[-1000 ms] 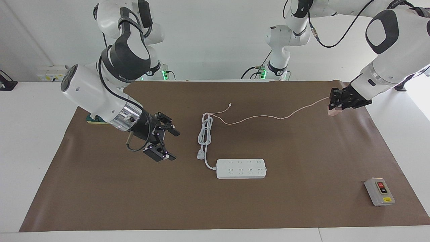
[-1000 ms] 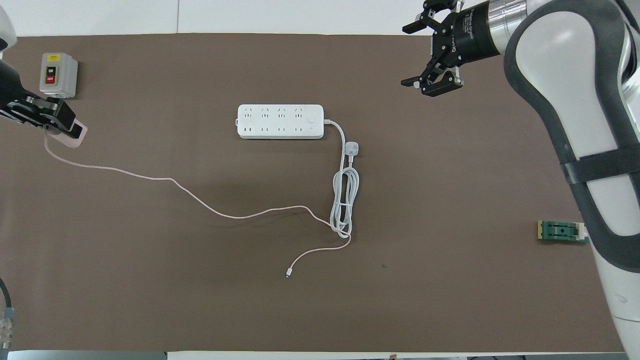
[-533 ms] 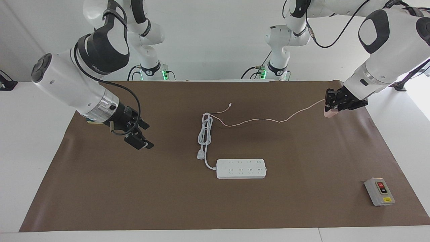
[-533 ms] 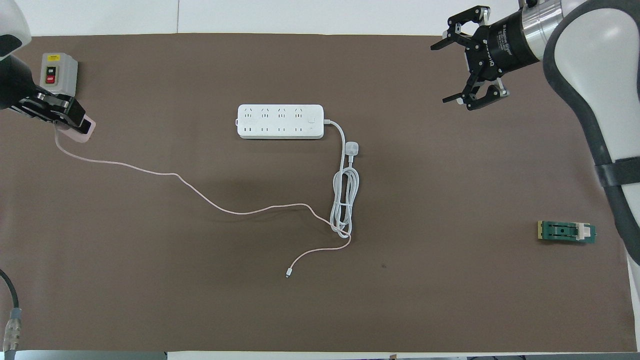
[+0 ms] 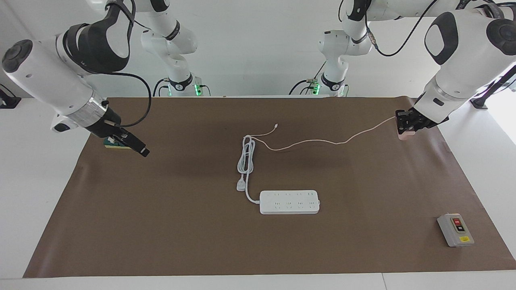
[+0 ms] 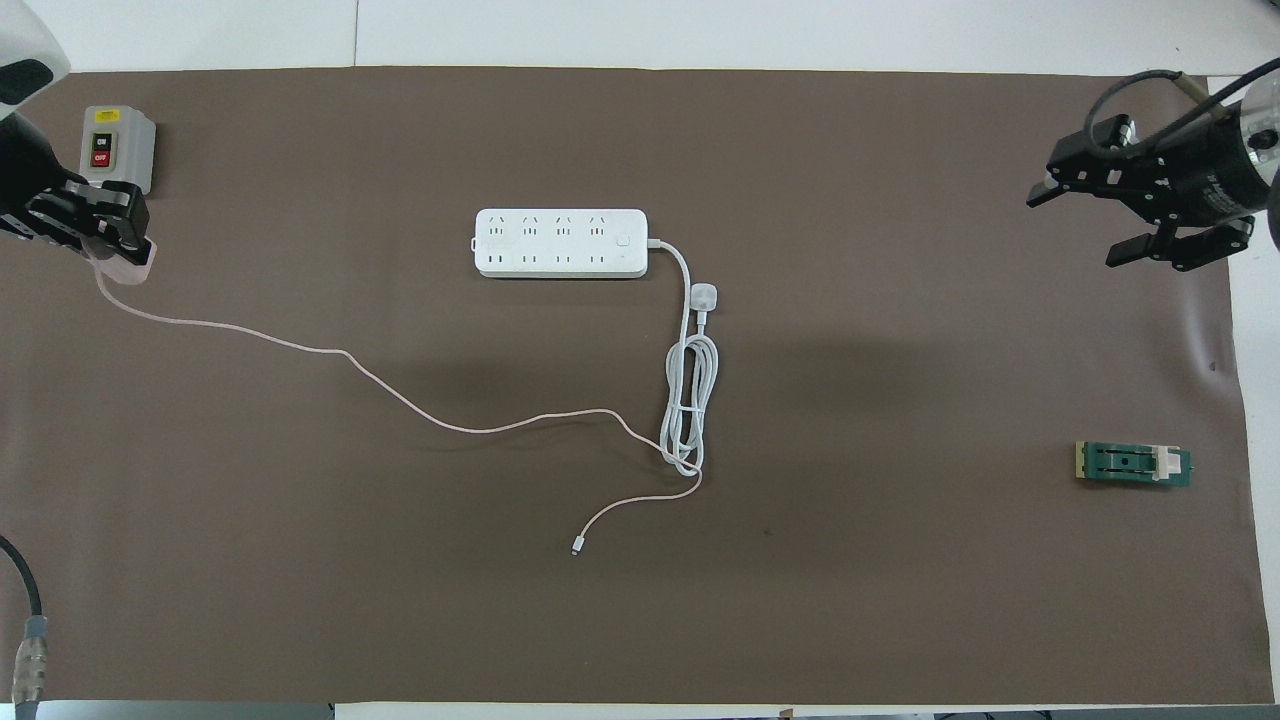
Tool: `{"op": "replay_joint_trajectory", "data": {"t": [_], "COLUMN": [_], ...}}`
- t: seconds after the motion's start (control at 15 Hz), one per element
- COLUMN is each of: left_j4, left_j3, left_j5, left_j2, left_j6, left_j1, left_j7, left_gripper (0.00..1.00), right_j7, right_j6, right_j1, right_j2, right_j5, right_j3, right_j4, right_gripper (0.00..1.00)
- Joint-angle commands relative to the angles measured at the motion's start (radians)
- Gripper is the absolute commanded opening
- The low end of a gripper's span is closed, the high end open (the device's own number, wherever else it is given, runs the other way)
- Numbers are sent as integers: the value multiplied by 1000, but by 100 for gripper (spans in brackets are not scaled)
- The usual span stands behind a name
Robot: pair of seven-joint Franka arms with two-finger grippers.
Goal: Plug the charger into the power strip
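The pale-pink charger (image 5: 405, 136) (image 6: 128, 272) is high over the brown mat at the left arm's end, with my left gripper (image 5: 405, 129) (image 6: 122, 250) shut on it. Its thin pink cable (image 5: 322, 141) (image 6: 350, 360) trails across the mat to the coiled white cord (image 5: 246, 157) (image 6: 690, 400). The white power strip (image 5: 289, 202) (image 6: 560, 243) lies flat mid-table, sockets up, with no gripper near it. My right gripper (image 5: 139, 148) (image 6: 1075, 228) hangs open and holds nothing, over the mat at the right arm's end.
A grey box with red and black buttons (image 5: 455, 230) (image 6: 117, 148) sits at the mat's corner at the left arm's end, farther from the robots than the charger. A small green block (image 5: 115, 143) (image 6: 1133, 465) lies at the right arm's end, under the right wrist in the facing view.
The right arm has pulled back from mid-table toward its own end, its gripper still open. The left gripper has shifted only slightly, still holding the charger.
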Motion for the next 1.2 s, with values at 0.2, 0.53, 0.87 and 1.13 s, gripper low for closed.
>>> {"op": "replay_joint_trajectory", "data": {"t": [0.2,0.53,0.87,1.13], "left_j4": [10,10,10,11], "left_j3": [1,-1,-1,-1], "left_j5": [-13,-60,-63,-63], "left_j2": [26,80,135,200], "left_j6": [32,118,199,293], "left_j1": [-36,-94,-157,-209], "left_j7": [-509,-873,-1176,-1515], "left_gripper": [0,0,0,0], "right_j7": [-380,-492,-528,-526], "right_j6": [-46,-153,-138,-137], "right_j1": [5,57,60,58], "right_j2": [-170,-233,-244,-237], "right_j5": [-122,-197,-257,-257], "right_j3": [-20,-74,-64,-63], "right_j4": [-104,-91,-114,-88], "right_gripper": [100,100,100,100]}}
